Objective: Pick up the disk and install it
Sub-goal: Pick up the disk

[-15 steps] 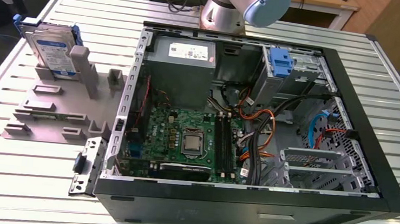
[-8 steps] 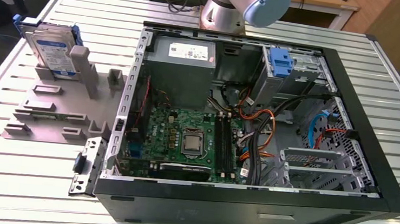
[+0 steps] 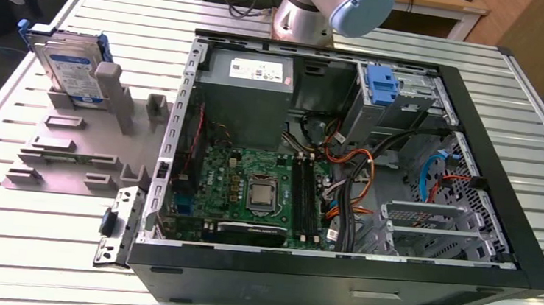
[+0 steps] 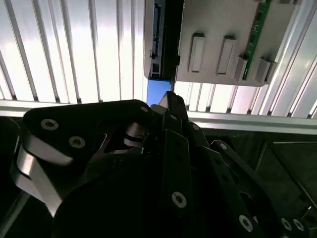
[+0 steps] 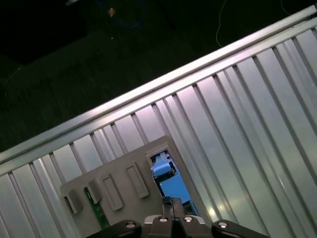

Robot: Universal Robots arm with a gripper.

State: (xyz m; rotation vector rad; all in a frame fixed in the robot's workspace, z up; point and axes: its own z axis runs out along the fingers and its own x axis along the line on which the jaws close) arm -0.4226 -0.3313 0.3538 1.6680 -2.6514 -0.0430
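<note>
The disk, silver with a white-and-blue label and a blue carrier, stands on edge in a grey holder at the exterior view's left, beside the open computer case. Both wrist views look down on it from above. There its blue edge sticks out at the holder's side. My black gripper hangs over that blue edge, well clear of it. Its fingertips are drawn together with nothing between them.
The case lies open on the ribbed metal table, showing the motherboard, a grey power supply, cables and a blue latch piece at a drive bay. The arm's base stands behind the case. The table's edge borders dark floor.
</note>
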